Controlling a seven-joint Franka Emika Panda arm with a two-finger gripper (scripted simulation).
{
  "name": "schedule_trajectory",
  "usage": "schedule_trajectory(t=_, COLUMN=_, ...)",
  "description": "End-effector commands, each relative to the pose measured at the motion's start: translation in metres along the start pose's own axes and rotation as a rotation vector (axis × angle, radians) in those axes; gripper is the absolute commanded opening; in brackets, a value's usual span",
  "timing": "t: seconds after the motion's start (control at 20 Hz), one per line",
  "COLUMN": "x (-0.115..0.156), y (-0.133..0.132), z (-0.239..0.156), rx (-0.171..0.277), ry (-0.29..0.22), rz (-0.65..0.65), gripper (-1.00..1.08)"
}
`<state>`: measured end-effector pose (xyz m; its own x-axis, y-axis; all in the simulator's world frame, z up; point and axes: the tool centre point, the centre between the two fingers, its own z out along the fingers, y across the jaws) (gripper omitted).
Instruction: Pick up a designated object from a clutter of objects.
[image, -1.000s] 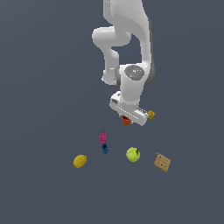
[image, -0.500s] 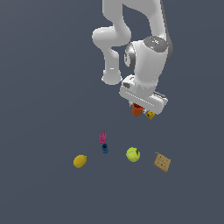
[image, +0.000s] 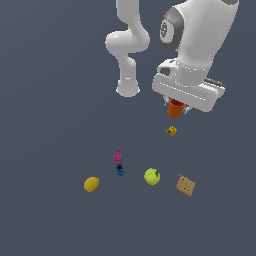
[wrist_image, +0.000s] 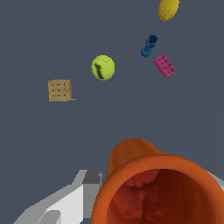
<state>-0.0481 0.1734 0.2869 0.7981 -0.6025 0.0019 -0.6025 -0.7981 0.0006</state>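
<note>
My gripper (image: 176, 111) is shut on the small orange-red cup (image: 175, 107) and holds it well above the floor. In the wrist view the cup (wrist_image: 153, 183) fills the foreground, its dark hollow facing the camera, with a grey finger (wrist_image: 65, 203) beside it. Below on the floor lies the rest of the clutter: a yellow cube (image: 171, 131), a pink block (image: 117, 157), a tiny blue piece (image: 120, 170), a green ball (image: 152, 176), a yellow lemon (image: 91, 184) and a tan cracker square (image: 185, 185).
The wrist view shows the green ball (wrist_image: 103, 67), cracker (wrist_image: 59, 90), blue piece (wrist_image: 148, 46), pink block (wrist_image: 164, 65) and lemon (wrist_image: 168, 9) far below. The arm's white base (image: 128, 89) stands behind the clutter on the dark grey floor (image: 50, 125).
The gripper has risen and moved to the exterior view's right with the orange-red cup in it. The yellow cube and the other items have stayed on the floor.
</note>
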Motion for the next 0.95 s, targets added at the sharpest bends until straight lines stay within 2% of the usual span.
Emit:
schedule_trajectory(t=0.0, x=-0.006, y=-0.010, z=-0.023, rx=0.000, ry=0.000, rz=0.000, gripper=-1.00)
schedule_trajectory(t=0.45, x=-0.019, y=-0.035, z=-0.078, rx=0.000, ry=-0.002, rz=0.001, gripper=-1.00)
schedule_trajectory(t=0.9, x=-0.022, y=-0.044, z=-0.093, rx=0.000, ry=-0.002, rz=0.001, gripper=-1.00)
